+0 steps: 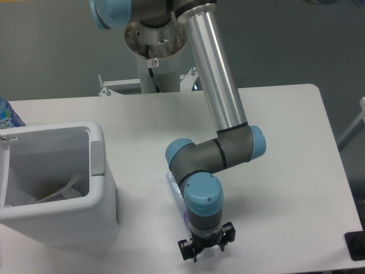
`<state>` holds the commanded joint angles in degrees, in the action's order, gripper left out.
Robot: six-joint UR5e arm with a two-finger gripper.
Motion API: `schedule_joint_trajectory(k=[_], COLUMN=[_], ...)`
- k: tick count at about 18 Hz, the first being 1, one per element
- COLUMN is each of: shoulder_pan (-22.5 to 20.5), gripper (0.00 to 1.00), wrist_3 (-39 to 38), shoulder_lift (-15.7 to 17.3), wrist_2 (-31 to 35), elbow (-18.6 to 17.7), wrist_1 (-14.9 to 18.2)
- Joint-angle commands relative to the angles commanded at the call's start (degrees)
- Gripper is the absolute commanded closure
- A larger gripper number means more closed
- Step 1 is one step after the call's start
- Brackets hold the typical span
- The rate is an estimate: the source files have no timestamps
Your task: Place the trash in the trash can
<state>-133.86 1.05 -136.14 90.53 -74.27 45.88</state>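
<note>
Here the gripper (206, 250) points down near the table's front edge, its black fingers (186, 249) spread apart and grasping nothing. Just behind it, largely hidden by the arm's wrist (201, 201), lies the crushed bottle (175, 189) on the table (285, 142), a trace of purple label visible beside the wrist. To the left stands the trash can (100, 214), well apart from the bottle, with a grey tab on its near side and pale flattened material inside. A blue-patterned bottle (7, 115) shows at the far left edge.
</note>
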Motion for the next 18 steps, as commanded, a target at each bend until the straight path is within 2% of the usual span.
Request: schedule_joint_trajectory(k=[9, 18], shoulder_pan=[0.00, 0.00], gripper=[0.41, 0.41], wrist_3=[2.02, 3.95], shoulder_lift=[0.44, 1.14], wrist_2=[0.00, 0.00], elbow=[-0.79, -1.76], wrist_1=[-0.26, -0.26])
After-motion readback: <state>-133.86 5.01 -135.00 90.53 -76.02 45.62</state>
